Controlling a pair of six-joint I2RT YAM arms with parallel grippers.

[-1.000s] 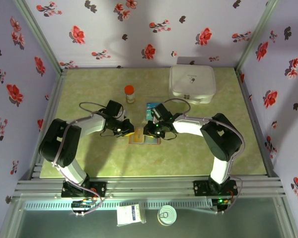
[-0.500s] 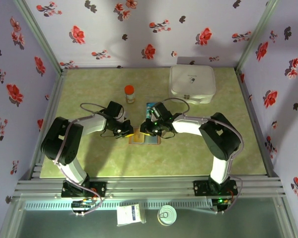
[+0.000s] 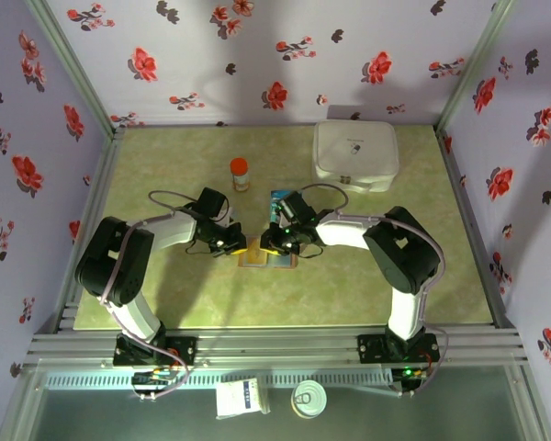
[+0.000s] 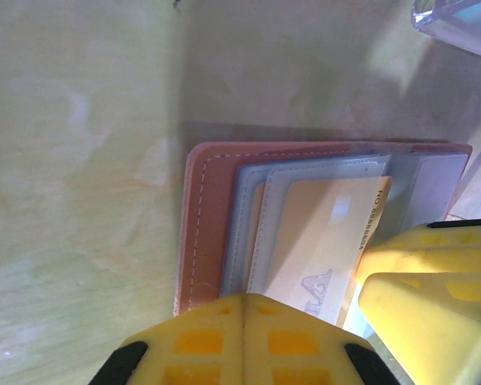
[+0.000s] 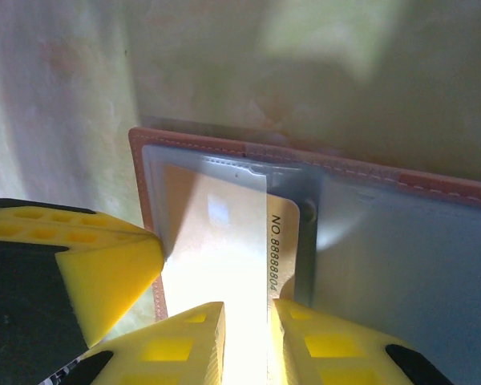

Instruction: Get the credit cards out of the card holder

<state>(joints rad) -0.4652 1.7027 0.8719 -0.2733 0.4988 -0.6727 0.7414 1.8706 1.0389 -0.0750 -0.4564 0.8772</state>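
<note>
The brown card holder (image 3: 268, 258) lies open on the table between both grippers. In the left wrist view its grey-blue pockets (image 4: 248, 208) hold an orange-yellow credit card (image 4: 321, 233). My left gripper (image 4: 244, 309) is shut, its tips pressed on the holder's near edge (image 4: 204, 233). My right gripper (image 5: 247, 337) stands over the same card (image 5: 216, 241), fingers a narrow gap apart, tips resting on the card and pocket. The card's numbered edge (image 5: 274, 257) pokes out of the clear sleeve. A clear plastic box with teal in it (image 3: 278, 199) lies on the table beyond the holder.
A small orange-capped bottle (image 3: 240, 173) stands behind the left gripper. A white rounded-square case (image 3: 354, 156) sits at the back right. Patterned walls enclose the green table (image 3: 165, 156) on three sides.
My left gripper has closed fully. The right gripper has narrowed slightly and edged left over the holder.
</note>
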